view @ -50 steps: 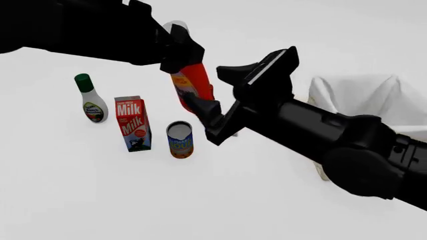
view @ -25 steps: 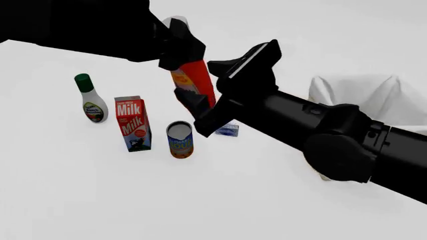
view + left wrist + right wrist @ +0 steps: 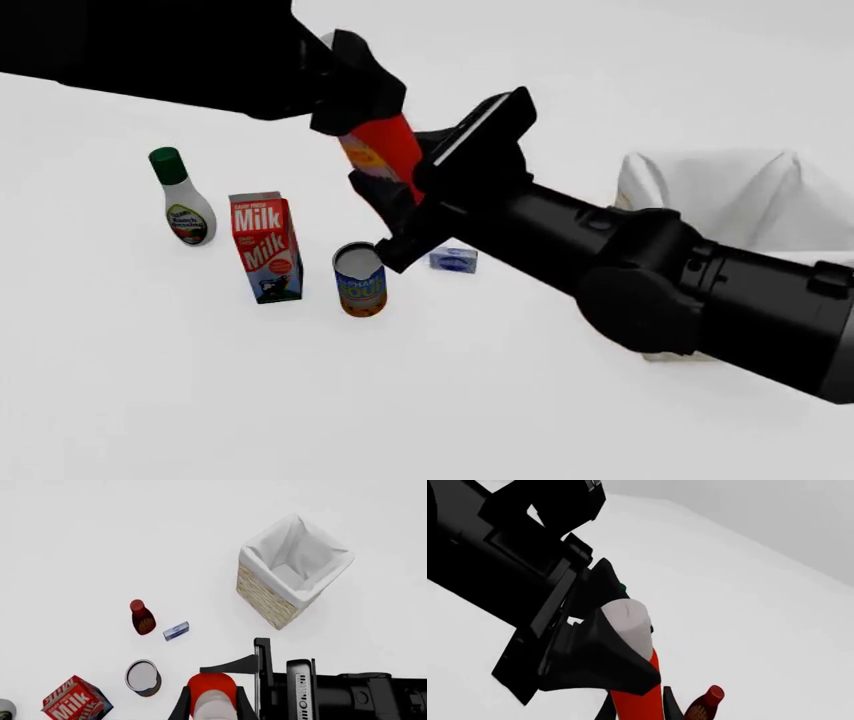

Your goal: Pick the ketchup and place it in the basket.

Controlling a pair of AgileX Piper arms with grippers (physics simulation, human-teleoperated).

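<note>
The ketchup (image 3: 390, 140) is a bright red bottle held tilted in the air above the table. My left gripper (image 3: 354, 90) is shut on its neck just below the whitish cap (image 3: 627, 622). My right gripper (image 3: 434, 160) is open, with one finger on each side of the bottle's lower body (image 3: 637, 702). In the left wrist view the ketchup (image 3: 212, 682) sits between my left fingers (image 3: 180, 707). The basket (image 3: 694, 165), tan wicker with a white cloth lining, stands on the right, also in the left wrist view (image 3: 267, 597).
On the table below stand a milk carton (image 3: 264, 245), a closed can (image 3: 359, 278), a white bottle with a green cap (image 3: 180, 198) and a small blue box (image 3: 454, 260). A small dark-red bottle (image 3: 141, 617) stands near the box. My right arm (image 3: 667, 290) crosses in front of the basket.
My right gripper has moved left and up and now straddles the ketchup's lower body. My left gripper has kept hold of the bottle and raised it slightly.
</note>
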